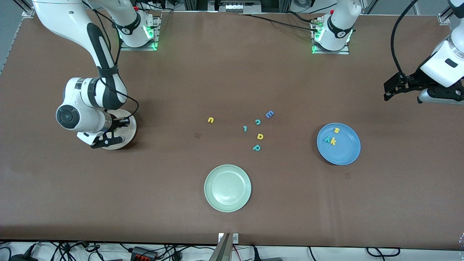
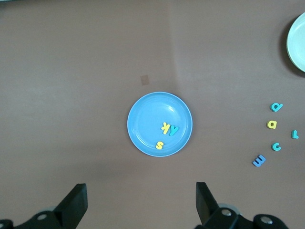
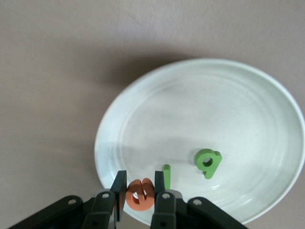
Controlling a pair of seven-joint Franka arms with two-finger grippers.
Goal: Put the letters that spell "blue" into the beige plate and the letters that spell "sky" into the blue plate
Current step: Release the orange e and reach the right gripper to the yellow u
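Over the beige plate [image 1: 127, 135], at the right arm's end of the table, the right gripper [image 3: 140, 196] hangs with its fingers closed on the orange e [image 3: 139, 195]. On this plate lie already the green l [image 3: 166, 171] and the green g [image 3: 208, 162], just beside each other. The yellow u [image 1: 210, 120] lies on the brown table [image 1: 232, 72], between the beige plate and a loose group of letters: blue E [image 1: 269, 114], teal c [image 1: 257, 122], teal l [image 1: 245, 128], yellow a [image 1: 260, 136] and teal p [image 1: 256, 147]. A pale green plate [image 1: 227, 188] stands nearer to the front camera than this group. Toward the left arm's end, the blue plate [image 1: 344, 152] holds the yellow s [image 1: 336, 130], yellow k [image 1: 332, 141] and teal y [image 1: 327, 139], the last two touching. The left gripper [image 2: 141, 202] waits high above the table with its fingers wide apart and holds nothing.
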